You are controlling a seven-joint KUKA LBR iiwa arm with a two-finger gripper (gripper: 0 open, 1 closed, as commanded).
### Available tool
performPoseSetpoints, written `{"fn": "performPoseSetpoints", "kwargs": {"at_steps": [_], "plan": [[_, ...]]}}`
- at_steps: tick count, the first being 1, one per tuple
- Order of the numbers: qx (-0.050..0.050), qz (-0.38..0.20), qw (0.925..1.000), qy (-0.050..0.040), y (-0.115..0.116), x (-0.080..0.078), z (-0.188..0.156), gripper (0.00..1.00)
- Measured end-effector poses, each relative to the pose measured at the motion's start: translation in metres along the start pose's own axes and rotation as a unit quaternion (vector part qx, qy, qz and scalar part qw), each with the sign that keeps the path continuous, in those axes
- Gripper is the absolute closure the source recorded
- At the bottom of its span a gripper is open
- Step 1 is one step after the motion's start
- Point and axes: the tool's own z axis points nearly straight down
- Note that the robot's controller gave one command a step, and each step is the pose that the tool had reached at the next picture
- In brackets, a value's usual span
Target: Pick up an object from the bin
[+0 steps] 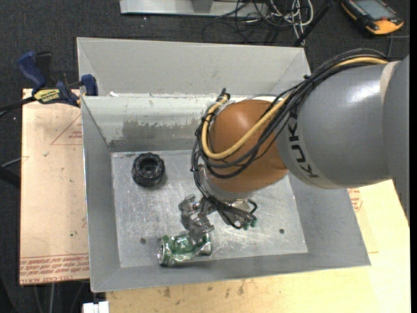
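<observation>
camera view: grey bin (98, 194); arm (352, 129) reaches in from 3 o'clock, gripper (197, 222) low at 6 o'clock, just above a crushed green can (186, 248), grip state impossible to tell. black ribbed ring (148, 169) at 10 o'clock.

bin (130, 230): scuffed matt metal | can (186, 250): crumpled shiny metal | black ring (148, 170): perhaps plastic
</observation>
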Motion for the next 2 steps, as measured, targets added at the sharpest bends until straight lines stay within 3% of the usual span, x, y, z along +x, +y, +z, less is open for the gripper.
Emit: {"fn": "performPoseSetpoints", "kwargs": {"at_steps": [1, 2], "plan": [[0.0, 0.002, 1.0, -0.0023, -0.002, 0.001, -0.048, 0.0], [0.0, 0.005, 1.0, -0.0012, -0.002, 0.002, -0.038, 0.0]]}}
